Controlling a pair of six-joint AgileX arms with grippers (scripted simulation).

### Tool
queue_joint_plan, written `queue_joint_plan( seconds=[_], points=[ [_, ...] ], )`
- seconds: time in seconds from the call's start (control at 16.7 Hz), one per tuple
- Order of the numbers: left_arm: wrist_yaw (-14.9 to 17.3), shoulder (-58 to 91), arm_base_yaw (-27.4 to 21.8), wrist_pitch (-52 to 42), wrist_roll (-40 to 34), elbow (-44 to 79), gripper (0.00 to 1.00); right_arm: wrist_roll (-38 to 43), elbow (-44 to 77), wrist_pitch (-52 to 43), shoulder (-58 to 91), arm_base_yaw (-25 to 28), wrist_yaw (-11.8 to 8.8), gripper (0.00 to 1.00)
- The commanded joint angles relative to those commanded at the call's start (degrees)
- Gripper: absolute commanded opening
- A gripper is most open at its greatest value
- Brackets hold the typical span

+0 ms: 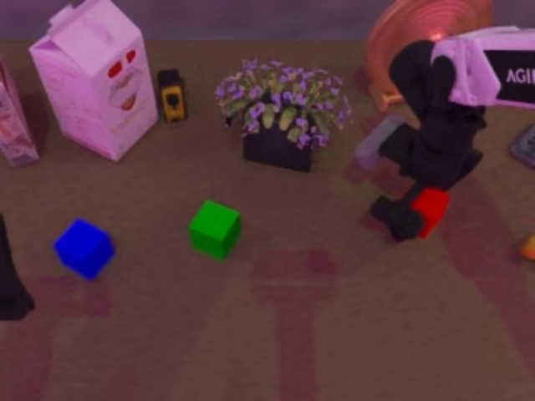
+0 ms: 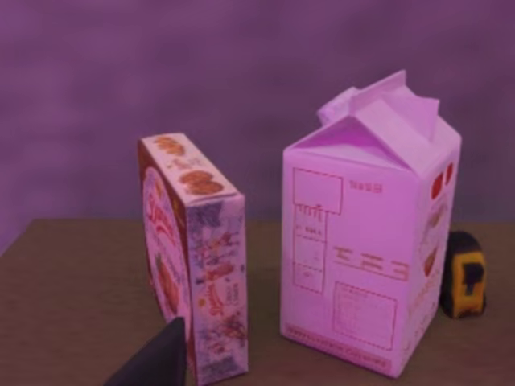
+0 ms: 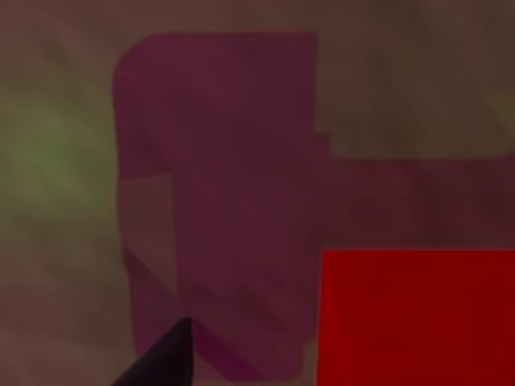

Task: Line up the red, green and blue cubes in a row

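With the red cube (image 1: pixel 432 210) beside its dark fingers, the right gripper (image 1: pixel 415 215) sits at the right side of the tabletop (image 1: pixel 334 334), in front of the orange disc (image 1: pixel 418 33); whether the cube rests on the surface or is raised cannot be told. In the right wrist view the red cube (image 3: pixel 414 318) fills one corner. The green cube (image 1: pixel 215 228) lies near the centre, in front of the potted purple flowers (image 1: pixel 282 109), and the blue cube (image 1: pixel 84 247) lies well apart to its left. The left arm (image 1: pixel 12 288) stays at the left edge; its finger state cannot be told. Its wrist view shows a milk carton (image 2: pixel 366 241), a snack box (image 2: pixel 193 257) and a small yellow object (image 2: pixel 464 283).
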Motion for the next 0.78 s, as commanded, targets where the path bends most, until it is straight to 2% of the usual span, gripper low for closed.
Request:
queue_joint_plan(
  seconds=[0.12,0.78],
  points=[
    [0.0,0.0,0.0,0.0,0.0,0.0,1.00,0.0,0.0,0.0,0.0,0.0,0.0,1.00],
    [0.0,0.0,0.0,0.0,0.0,0.0,1.00,0.0,0.0,0.0,0.0,0.0,0.0,0.17]
  ],
)
